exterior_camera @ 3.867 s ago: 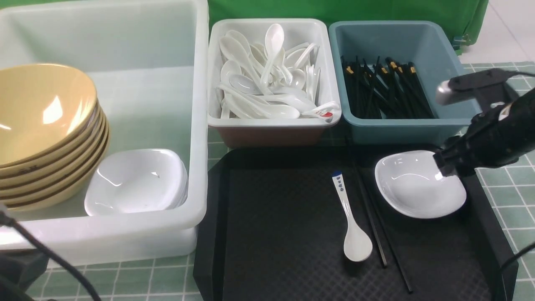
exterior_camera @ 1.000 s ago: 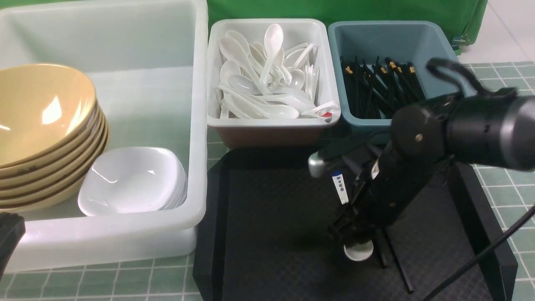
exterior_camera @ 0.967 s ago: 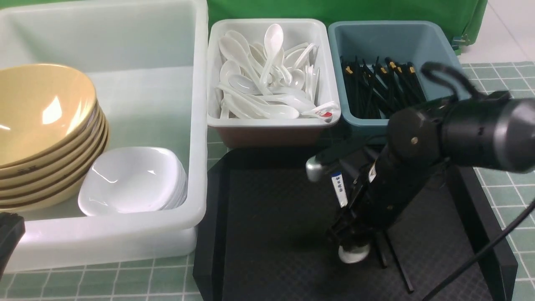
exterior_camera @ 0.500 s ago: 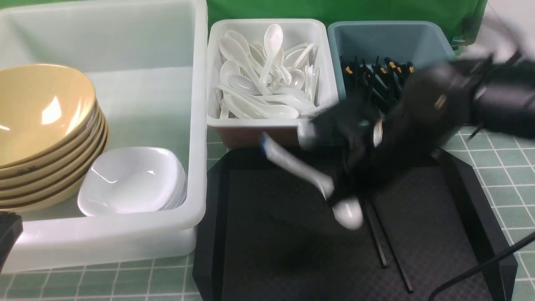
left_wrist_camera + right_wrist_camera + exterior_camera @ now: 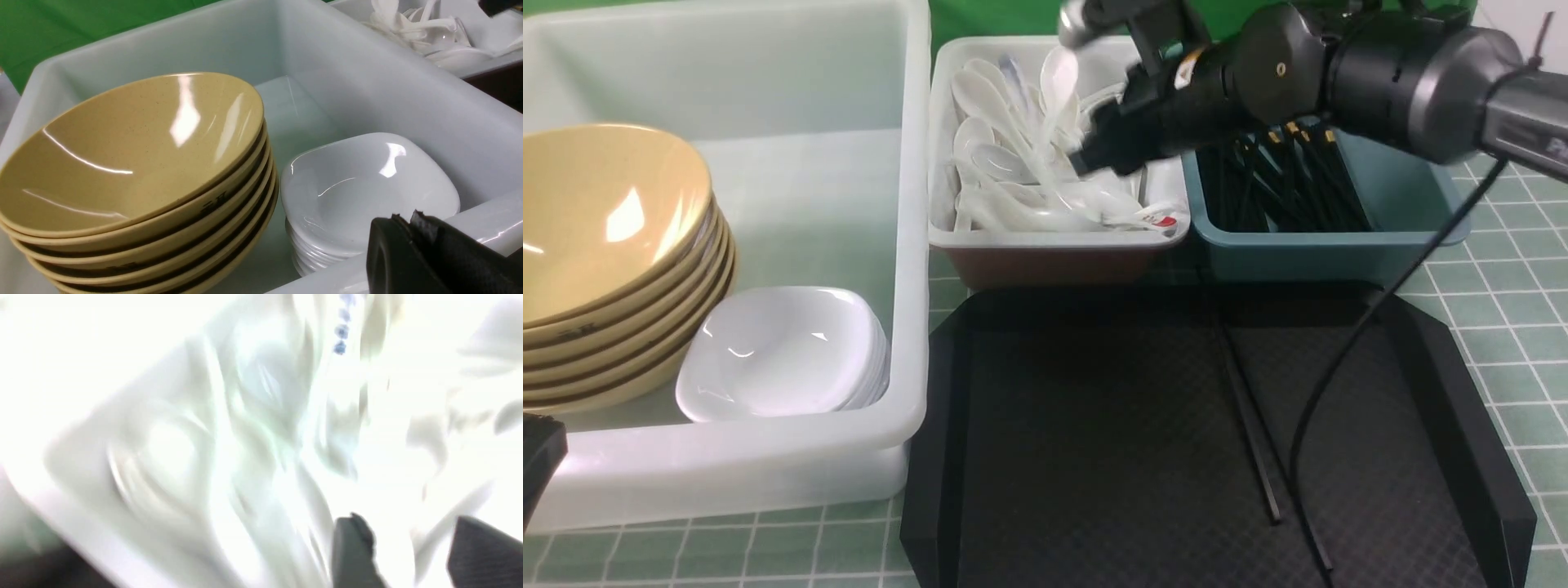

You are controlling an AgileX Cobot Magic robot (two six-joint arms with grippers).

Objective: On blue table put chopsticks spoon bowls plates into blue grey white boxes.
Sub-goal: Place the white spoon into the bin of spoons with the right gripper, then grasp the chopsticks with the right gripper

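Note:
My right gripper (image 5: 1088, 160) hangs over the white spoon box (image 5: 1058, 238), jaws apart; its wrist view (image 5: 408, 533) is blurred. A white spoon with blue marks (image 5: 341, 332) lies loose among the many white spoons (image 5: 1029, 175) below it. A pair of black chopsticks (image 5: 1252, 429) lies on the black tray (image 5: 1094, 441). The blue-grey box (image 5: 1327, 245) holds many black chopsticks. My left gripper (image 5: 408, 222) is shut and empty at the near rim of the big white tub (image 5: 482, 212); in the front view only its black tip (image 5: 539, 461) shows.
The big white tub (image 5: 907, 269) holds a stack of tan bowls (image 5: 605, 245) and a stack of white square plates (image 5: 780, 355). The right arm's cable (image 5: 1347, 359) hangs over the tray. A green tiled cloth covers the table; a green backdrop stands behind.
My right gripper lifted the blue-marked spoon off the tray, carried it up and back to the white spoon box and opened. Earlier still, the white plate left the tray. The left arm rose a little.

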